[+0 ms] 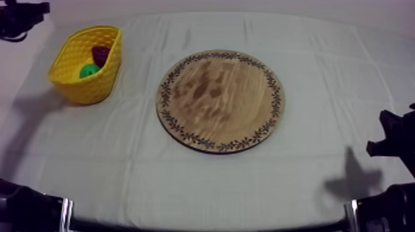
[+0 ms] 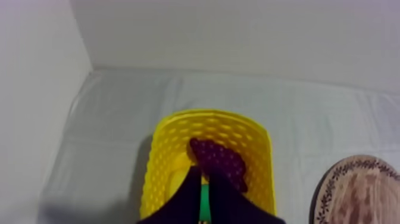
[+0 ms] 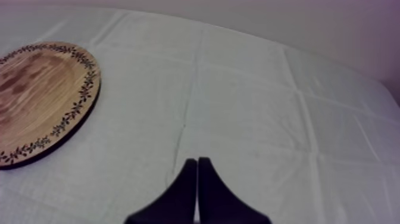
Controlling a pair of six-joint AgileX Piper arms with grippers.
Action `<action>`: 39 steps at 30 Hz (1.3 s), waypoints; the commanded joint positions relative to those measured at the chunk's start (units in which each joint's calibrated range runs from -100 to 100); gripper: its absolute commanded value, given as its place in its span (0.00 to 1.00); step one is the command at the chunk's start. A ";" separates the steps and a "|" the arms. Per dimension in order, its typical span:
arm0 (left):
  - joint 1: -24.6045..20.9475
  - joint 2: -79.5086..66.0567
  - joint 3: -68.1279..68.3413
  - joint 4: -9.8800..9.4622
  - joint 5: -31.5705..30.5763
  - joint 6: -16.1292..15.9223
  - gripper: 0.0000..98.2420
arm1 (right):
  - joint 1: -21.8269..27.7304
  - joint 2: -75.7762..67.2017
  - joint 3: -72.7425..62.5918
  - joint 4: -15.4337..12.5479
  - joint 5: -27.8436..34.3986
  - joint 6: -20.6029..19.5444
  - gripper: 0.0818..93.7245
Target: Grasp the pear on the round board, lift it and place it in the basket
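A table under a grey-white cloth (image 1: 204,185), creased in a grid of folds, is seen with a pale wall behind it. The left gripper (image 2: 203,176) is held over the near end of the yellow basket (image 2: 172,149). Its two black fingers are brought together into a narrow wedge, with only a thin slit left between them, and nothing is gripped. Through that slit a sliver of green is seen. This is the pear (image 2: 205,201), which lies inside the basket directly beneath the fingers. Just beyond the fingertips and slightly to their right, a bunch of grapes (image 2: 219,162) is lodged inside the basket, beside the pear. The round wooden board (image 1: 219,102) with its patterned rim lies flat on the cloth well to the right of the left gripper, apart from the basket.

The right gripper (image 3: 196,161) is held over bare cloth, with its fingers pressed flat against each other and nothing held between them. The board lies ahead of it and off to its left, well apart from the fingertips. From above, the left arm (image 1: 18,15) is seen at the far left corner behind the basket. The right arm (image 1: 395,139) is seen at the table's right edge, well apart from the board.
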 commanded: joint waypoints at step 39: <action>-1.96 -64.55 56.53 6.62 -9.12 -9.58 0.00 | 0.01 0.01 0.05 0.02 -0.01 0.00 0.00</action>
